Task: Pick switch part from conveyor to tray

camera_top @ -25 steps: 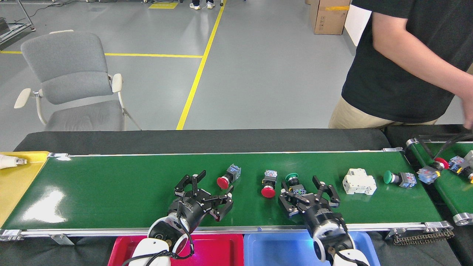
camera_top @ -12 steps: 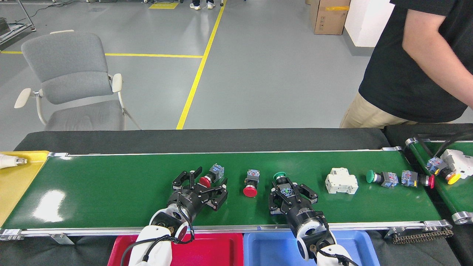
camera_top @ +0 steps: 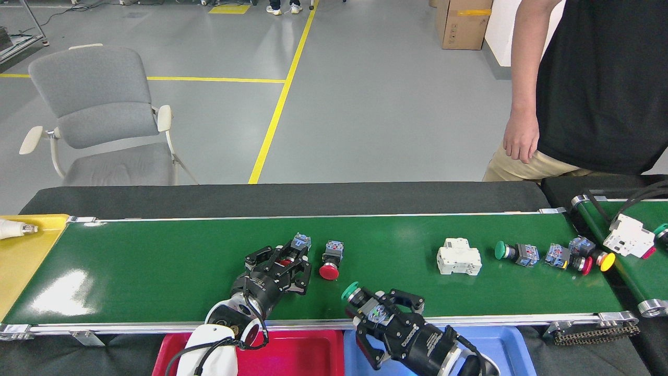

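1. Conveyor (camera_top: 156, 261): long glossy green belt across the view, silver rails; narrower second belt (camera_top: 634, 261) angled at far right, carrying a white block and more parts.
2. Person (camera_top: 589, 83) in black shirt standing behind the belt's right end, hand (camera_top: 519, 140) hanging clear of the belt.
3. Grey chair (camera_top: 99, 115) on the floor beyond, well apart from the work.
4. Trays at near edge: red tray (camera_top: 297, 355) under left arm, blue tray (camera_top: 496, 339) under right arm. Yellow bin (camera_top: 26, 256) at left end.
5. Left claw (camera_top: 286, 261): narrow, closed around a red-capped switch (camera_top: 298, 244) lying on the belt.
6. Right claw (camera_top: 377, 309): closed on a green-capped switch (camera_top: 353, 292), at the belt's near rail, close to the blue tray.
7. Loose on belt: red button switch (camera_top: 330, 259) just beside left claw; white breaker (camera_top: 459, 257); green button switch (camera_top: 514, 251); cluster of small switches (camera_top: 576, 256) at right end.
8. Risks, as judgement: green-capped switch sticks out sideways past the fingers, so could twist or drop before reaching the tray. Left claw's lift could knock the neighbouring red button switch. If the belt runs, ungrasped parts drift off towards the yellow bin.
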Robot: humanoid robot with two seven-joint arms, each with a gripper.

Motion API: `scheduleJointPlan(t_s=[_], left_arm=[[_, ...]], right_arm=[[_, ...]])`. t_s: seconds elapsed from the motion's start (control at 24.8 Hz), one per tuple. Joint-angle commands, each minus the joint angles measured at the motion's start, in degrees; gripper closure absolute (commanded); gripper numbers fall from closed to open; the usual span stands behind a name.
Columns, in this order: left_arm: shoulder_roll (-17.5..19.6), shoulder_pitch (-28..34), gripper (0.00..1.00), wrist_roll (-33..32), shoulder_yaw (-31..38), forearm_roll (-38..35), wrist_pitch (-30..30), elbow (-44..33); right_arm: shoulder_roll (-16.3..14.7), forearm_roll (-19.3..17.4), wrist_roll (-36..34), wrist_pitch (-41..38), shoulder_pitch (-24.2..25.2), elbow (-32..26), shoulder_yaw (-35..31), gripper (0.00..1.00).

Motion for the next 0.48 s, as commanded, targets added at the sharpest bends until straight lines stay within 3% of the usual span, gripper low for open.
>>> scheduleJointPlan(t_s=[0.0,0.04,0.2,0.4,0.44], left_arm=[[2.4,0.3,0.93,0.1,0.5,0.5,-5.2,-4.3],[4.0,1.0,0.93,0.0,0.9,1.3,-8.0,-6.7],[10.0,6.5,0.92,-0.4,3.4,8.9,-19.7,-15.4],[15.7,16.5,0.87,-0.4,6.8,15.9,-19.7,-24.9],[16.6,19.6,0.82,-0.4,8.1,17.6,-19.7,-27.1]], right_arm=[[0.3,0.1,-0.2,-2.3,-0.2,-0.7,2.5,0.58],[0.4,0.1,-0.3,-2.3,0.0,-0.6,3.3,0.05],[0.5,0.0,-0.3,-2.6,1.0,-0.6,3.6,0.0],[0.5,-0.6,-0.4,-2.7,1.6,-1.3,3.0,0.0],[0.3,-1.0,-0.3,-2.3,2.1,-2.2,2.0,0.0]])
